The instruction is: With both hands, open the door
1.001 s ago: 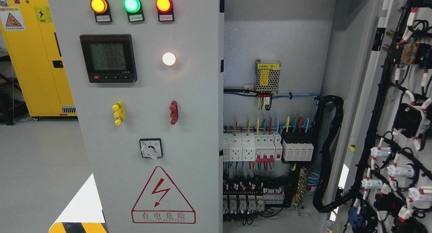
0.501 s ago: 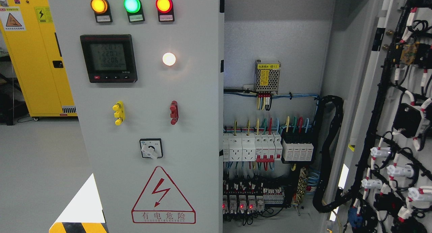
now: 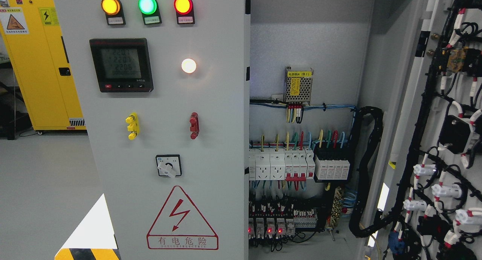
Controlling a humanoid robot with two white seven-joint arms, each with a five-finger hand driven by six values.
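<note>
A grey electrical cabinet fills the head view. Its left door (image 3: pixel 211 139) stands shut and carries three indicator lamps (image 3: pixel 147 4), a black digital meter (image 3: pixel 121 65), a white lamp (image 3: pixel 188 65), a yellow handle (image 3: pixel 132 126), a red handle (image 3: pixel 194 125), a rotary switch (image 3: pixel 168 165) and a red warning triangle (image 3: pixel 182 220). The right door (image 3: pixel 437 101) is swung wide open at the picture's right, its inner side covered with black cable looms. The cabinet interior (image 3: pixel 305 37) shows breakers (image 3: pixel 297 164) and a small power supply (image 3: pixel 298 84). Neither hand nor arm shows.
A yellow cabinet (image 3: pixel 41 64) stands at the far left on the grey floor (image 3: pixel 45 184). A black cable bundle (image 3: pixel 367 169) loops down the interior's right side. A white floor patch with yellow-black striping (image 3: pixel 90 248) lies at the lower left.
Small red lights at the bottom relay row came on since the earliest frame. The doors have not moved.
</note>
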